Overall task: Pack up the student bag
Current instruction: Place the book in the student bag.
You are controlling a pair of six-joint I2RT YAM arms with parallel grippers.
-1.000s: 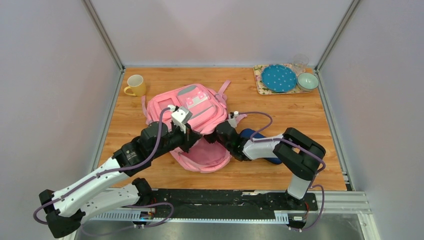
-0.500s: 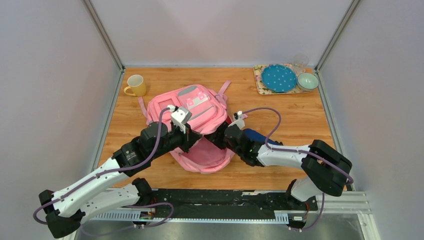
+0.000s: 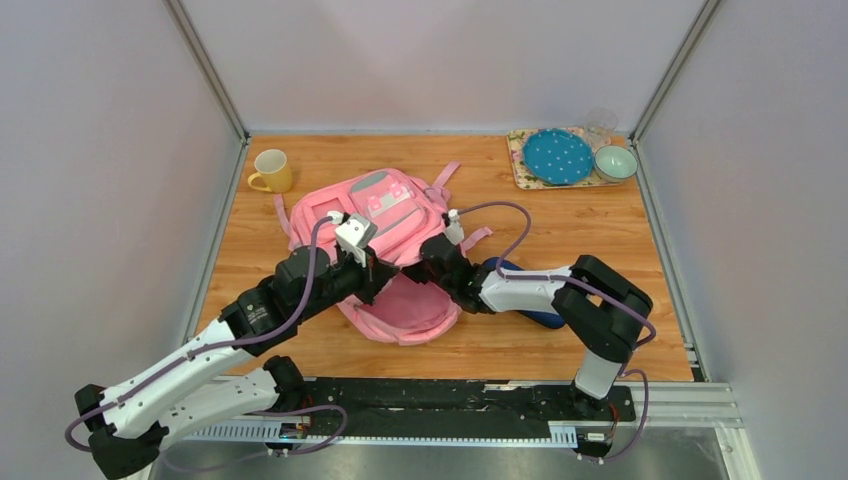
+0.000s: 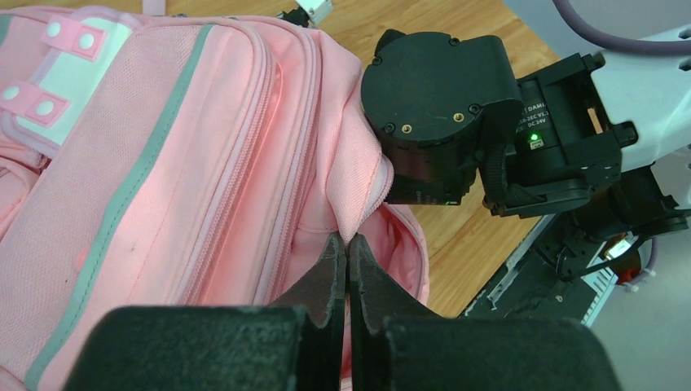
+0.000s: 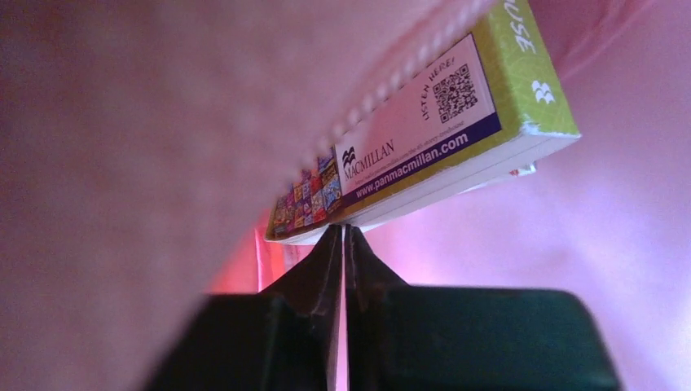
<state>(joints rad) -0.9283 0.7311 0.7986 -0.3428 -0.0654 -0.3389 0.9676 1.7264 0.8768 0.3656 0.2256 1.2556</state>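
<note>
Pink backpack [image 3: 385, 215] is lying at twelve o'clock ahead of me, my left gripper [image 4: 347, 241] pinching its opening rim, my right gripper [image 5: 343, 233] sitting pressed together inside it, a green-spined book [image 5: 424, 134] at its one o'clock.

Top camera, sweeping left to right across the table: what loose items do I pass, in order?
yellow mug → student bag → blue dotted plate → pale green bowl
</note>
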